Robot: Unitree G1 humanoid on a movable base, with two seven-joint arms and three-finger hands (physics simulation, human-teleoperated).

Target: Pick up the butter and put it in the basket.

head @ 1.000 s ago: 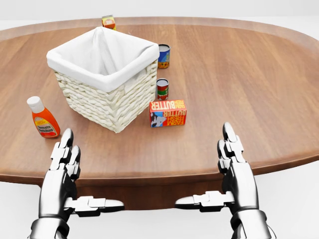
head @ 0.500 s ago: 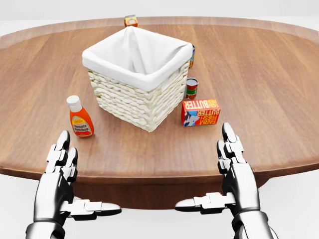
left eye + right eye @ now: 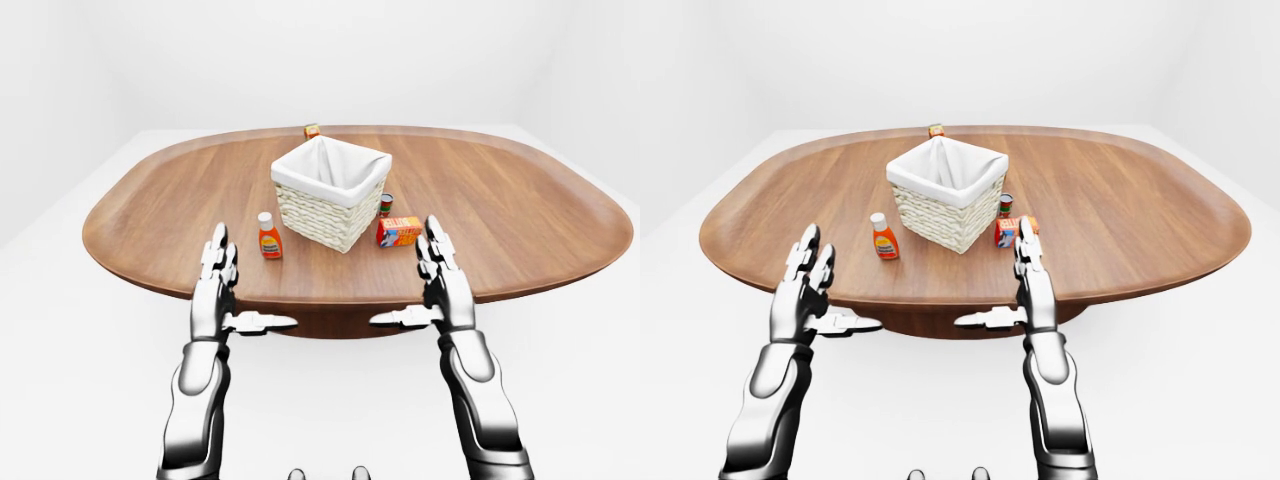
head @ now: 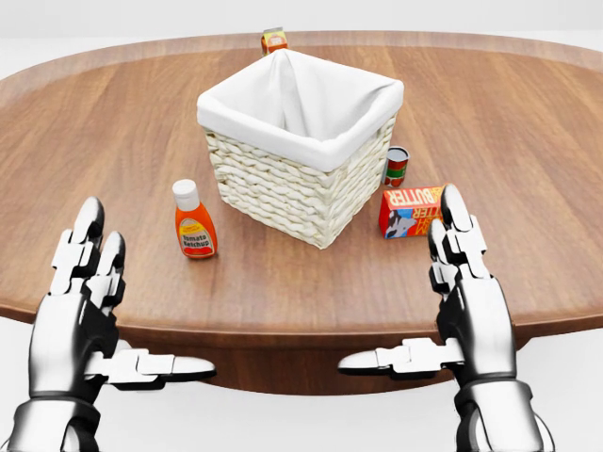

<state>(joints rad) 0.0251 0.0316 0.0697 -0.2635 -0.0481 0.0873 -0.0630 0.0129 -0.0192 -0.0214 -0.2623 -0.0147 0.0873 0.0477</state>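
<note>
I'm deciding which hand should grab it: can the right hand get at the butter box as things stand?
Probably yes. The right hand hangs open just short of the butter box, with nothing between them; the basket and a small can stand beside and beyond it.

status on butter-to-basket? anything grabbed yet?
Done: nothing. The butter lies on the table right of the basket, outside it. In hand: nothing; the right hand is open just below the butter, the left hand open too. Left: grasp, lift, drop into basket.
</note>
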